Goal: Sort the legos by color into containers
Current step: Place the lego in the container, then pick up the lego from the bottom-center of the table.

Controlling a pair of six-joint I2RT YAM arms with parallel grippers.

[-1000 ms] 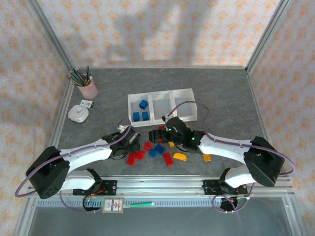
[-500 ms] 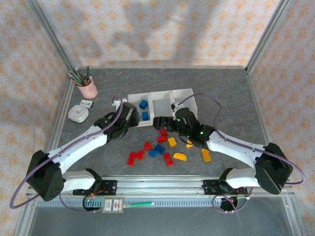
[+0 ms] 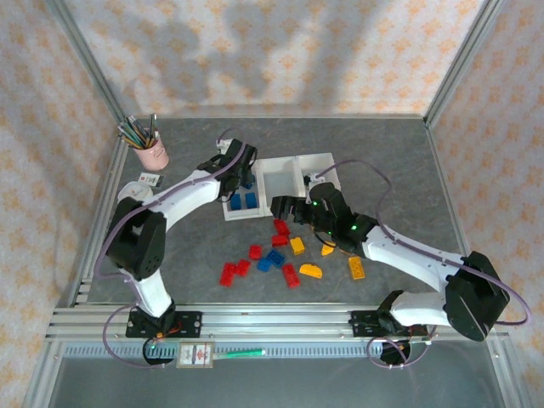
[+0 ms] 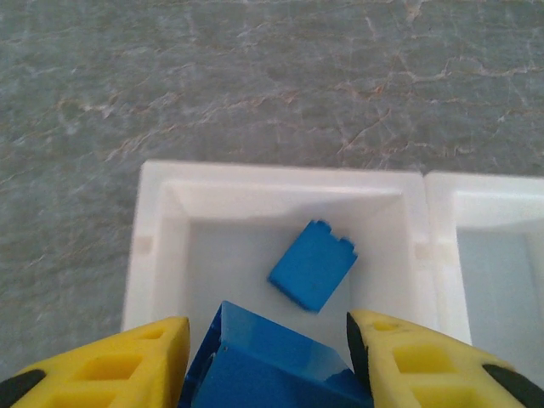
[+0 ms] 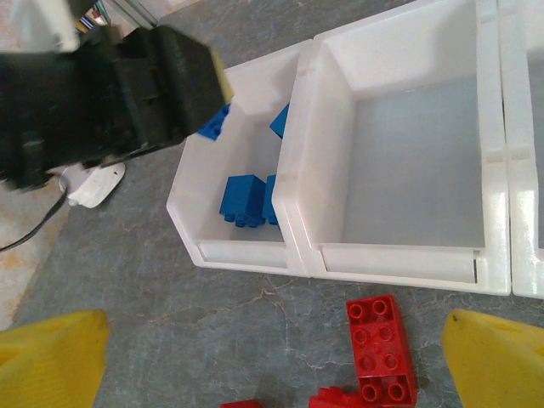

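Over the left bin [image 4: 255,172], we see a blue brick [image 4: 274,367] clamped between the two yellow fingers [image 4: 110,365] of the left gripper [image 4: 268,357], which is closed on it from both sides. Below it, on the bin's floor, a second blue brick [image 4: 312,265] lies flat and turned at an angle. From the right wrist we make out two more blue bricks [image 5: 242,200] against the front wall of that same bin. The middle bin [image 5: 408,153] beside it has a bare floor.

On the table in front of the bins [image 3: 276,160] the loose bricks [image 3: 270,260] lie scattered: red, blue and orange-yellow ones, most of them apart, a few touching. A red brick [image 5: 381,348] lies studs-up just in front of the middle bin.

From above, the left arm reaches far forward and bends to its right, so that the left gripper [image 3: 240,170] hangs over the left bin. The right arm stretches low across the table towards the bins; the right gripper [image 3: 282,207] hovers above the red bricks with its jaws spread wide and nothing between them.

We cannot see the held brick's lower part, which the frame edge cuts off. From above, the left gripper covers much of the left bin, and the right arm hides part of the right bin [image 3: 323,160]. A pink cup [image 3: 154,154] of pencils stands well to the left.
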